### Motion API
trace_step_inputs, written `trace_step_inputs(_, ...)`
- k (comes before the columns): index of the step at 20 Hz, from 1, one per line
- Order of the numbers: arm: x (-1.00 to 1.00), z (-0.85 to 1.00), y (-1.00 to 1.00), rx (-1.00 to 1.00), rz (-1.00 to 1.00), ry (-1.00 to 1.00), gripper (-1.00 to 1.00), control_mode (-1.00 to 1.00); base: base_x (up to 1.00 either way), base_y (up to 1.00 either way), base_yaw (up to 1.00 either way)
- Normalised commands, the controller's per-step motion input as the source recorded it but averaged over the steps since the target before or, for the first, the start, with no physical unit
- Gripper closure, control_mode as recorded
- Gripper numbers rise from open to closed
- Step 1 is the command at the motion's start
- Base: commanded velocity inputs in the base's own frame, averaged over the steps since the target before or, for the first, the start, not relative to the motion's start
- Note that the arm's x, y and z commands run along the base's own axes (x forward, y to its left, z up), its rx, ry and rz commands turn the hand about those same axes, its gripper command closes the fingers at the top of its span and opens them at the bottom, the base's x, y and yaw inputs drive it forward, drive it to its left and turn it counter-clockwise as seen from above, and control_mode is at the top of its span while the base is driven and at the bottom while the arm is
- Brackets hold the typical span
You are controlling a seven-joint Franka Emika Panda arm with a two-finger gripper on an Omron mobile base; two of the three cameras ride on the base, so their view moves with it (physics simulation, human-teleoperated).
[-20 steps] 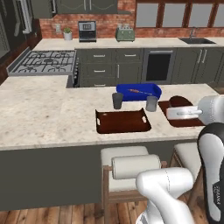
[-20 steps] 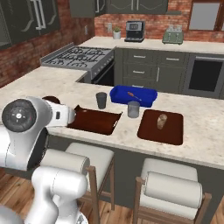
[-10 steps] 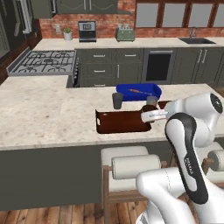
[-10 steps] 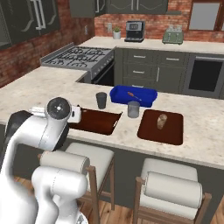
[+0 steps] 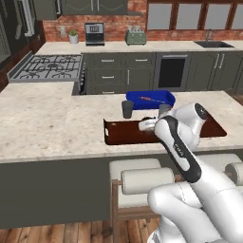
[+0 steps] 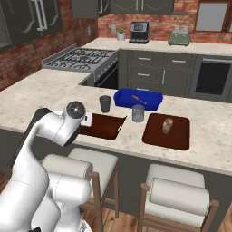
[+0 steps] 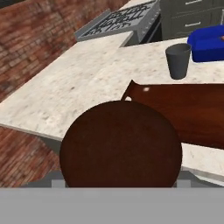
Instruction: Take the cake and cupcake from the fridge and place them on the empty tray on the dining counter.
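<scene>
Closest to the hand camera, a round brown cake [image 7: 120,144] is seen filling the lower middle of the view; it is carried at the gripper [image 5: 147,125], though the fingertips are hidden behind it, so whether the jaws are clamped on it cannot be told. The gripper is held over the near edge of the dining counter [image 5: 47,128], at the front of the dark reddish-brown tray [image 5: 124,131]. That tray is laid flat on the pale speckled stone, its front rim close to the counter's near edge, and its bare floor is seen in the hand view [image 7: 183,109].

Two white-cushioned stools [image 6: 174,192] are tucked under the counter on the near side. Just behind the tray a small grey cup [image 5: 127,109] is set upright, and a second grey cup [image 6: 138,113] stands to its right. A bright blue tray [image 6: 137,99] is placed behind both cups. On the right, apart from the first, a second reddish-brown tray [image 6: 167,131] is seen with a small brownish item [image 6: 168,126] standing on it; what it is cannot be told.

To the left of the tray a wide stretch of open stone is left. Farther back, a gas stove [image 5: 46,66], dark cabinets [image 5: 123,71], a coffee machine [image 5: 94,33], a toaster [image 5: 135,36] and a red brick wall [image 6: 31,50] are seen.
</scene>
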Motion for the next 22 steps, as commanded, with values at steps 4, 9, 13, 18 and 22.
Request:
trace_step_inputs(4, 0.69, -0.34, 0.04, 0.00, -0.01, 0.12, 1.00, -1.00, 0.00, 0.00, 0.00)
trace_step_inputs(9, 0.53, -0.38, 0.00, 0.00, 0.00, 0.01, 1.00, -1.00, 0.00, 0.00, 0.00)
trace_step_inputs(13, 0.42, -0.42, 0.04, 0.00, 0.00, 0.00, 1.00, -1.00, 0.00, 0.00, 0.00)
trace_step_inputs(18, 0.38, -0.33, 0.08, -0.01, 0.00, 0.00, 1.00, -1.00, 0.00, 0.00, 0.00)
trace_step_inputs(22, 0.38, -0.19, 0.12, -0.02, 0.00, 0.00, 1.00, -1.00, 0.00, 0.00, 0.00)
